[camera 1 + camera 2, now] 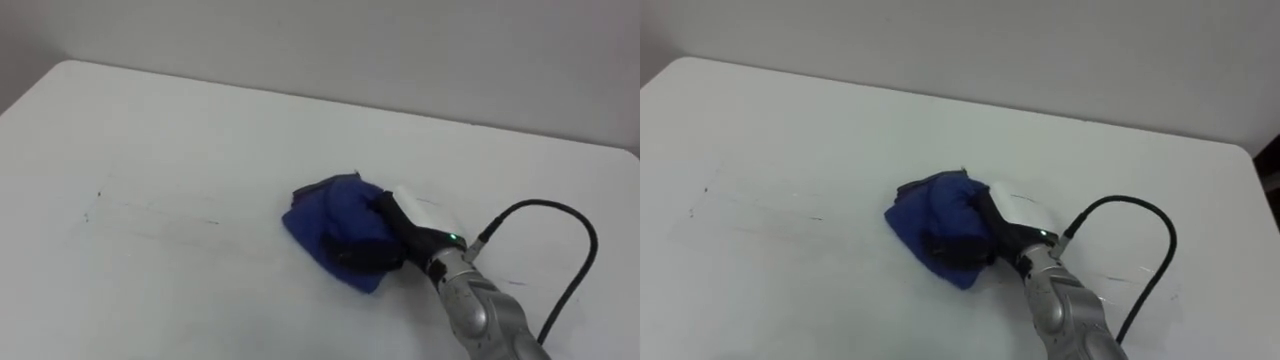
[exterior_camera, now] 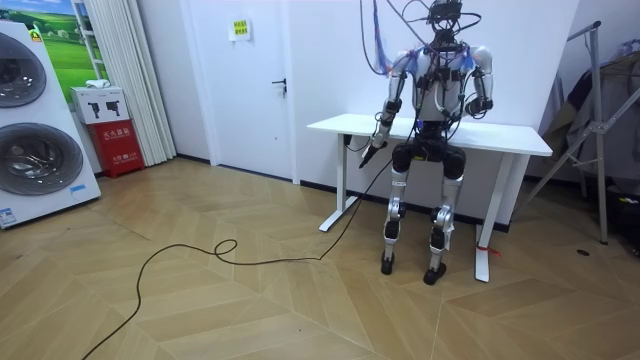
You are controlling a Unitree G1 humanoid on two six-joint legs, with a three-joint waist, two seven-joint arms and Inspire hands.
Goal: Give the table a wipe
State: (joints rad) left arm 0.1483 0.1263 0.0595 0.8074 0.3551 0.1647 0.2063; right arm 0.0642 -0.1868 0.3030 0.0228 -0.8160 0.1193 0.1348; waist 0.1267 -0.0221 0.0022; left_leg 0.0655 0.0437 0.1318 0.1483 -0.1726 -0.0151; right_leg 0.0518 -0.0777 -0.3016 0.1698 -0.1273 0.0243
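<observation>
The crumpled blue cloth (image 1: 330,222), probably soft, light and prone to bunching, lies mid-way across the smooth white tabletop (image 1: 180,140) with the right hand (image 1: 408,224) curled over it; grip the gathered centre.

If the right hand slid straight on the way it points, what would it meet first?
The right hand grips the blue cloth; past that, the table looks free to its far edge, the faint marks probably off to the left.
</observation>
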